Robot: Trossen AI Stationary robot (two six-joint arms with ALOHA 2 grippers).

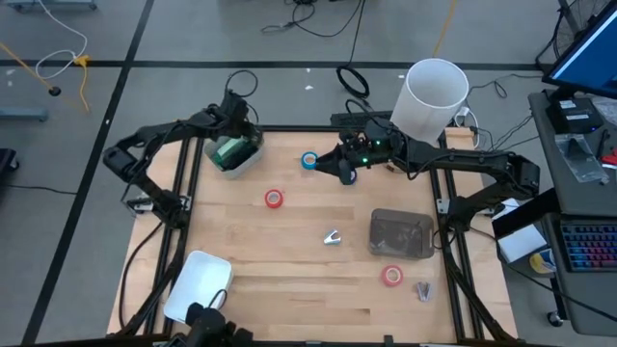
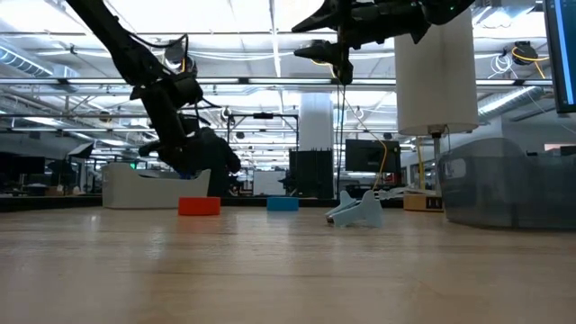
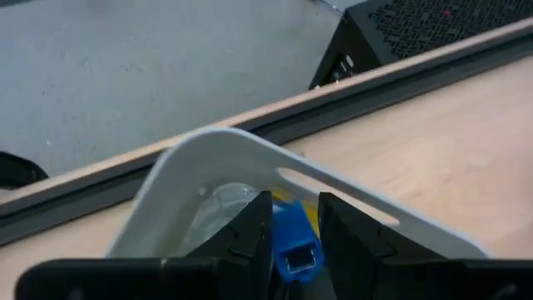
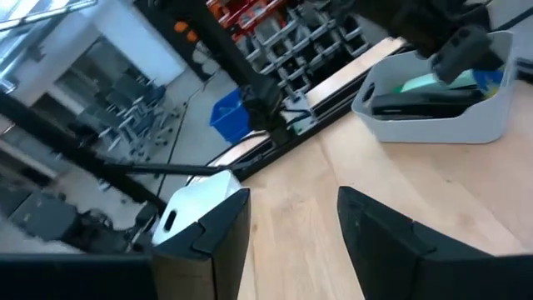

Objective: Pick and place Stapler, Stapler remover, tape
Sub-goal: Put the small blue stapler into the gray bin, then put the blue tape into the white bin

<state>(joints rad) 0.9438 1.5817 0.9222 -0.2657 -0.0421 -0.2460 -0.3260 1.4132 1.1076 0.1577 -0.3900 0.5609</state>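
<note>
My left gripper (image 1: 236,133) hangs over the white bin (image 1: 253,154) at the table's far left, shut on a small blue thing (image 3: 291,237) that looks like a block with a squarish, hollow end. A black stapler (image 4: 420,102) and green items lie in that bin. My right gripper (image 1: 345,172) is open and raised above the table's far middle, just right of a blue tape roll (image 1: 308,161) lying flat. One red roll (image 1: 275,199) lies mid-table and another (image 1: 391,276) near the right front. The pale stapler remover (image 1: 333,237) rests on the wood. My left gripper pinches the small blue thing (image 3: 290,225) between its two fingers (image 3: 250,229), coming from above over the bin's rim (image 3: 250,150). The thing is lifted clear of the table and sits upright in the gap. Which part the pads are on is hidden by the fingers themselves.
A grey lidded container (image 1: 401,233) sits right of the remover, with a small metal bit (image 1: 424,289) near the front right. A white tray (image 1: 198,284) lies at the front left. A tall white bucket (image 1: 434,94) stands beyond the far right edge. Bare wood spans the middle.
</note>
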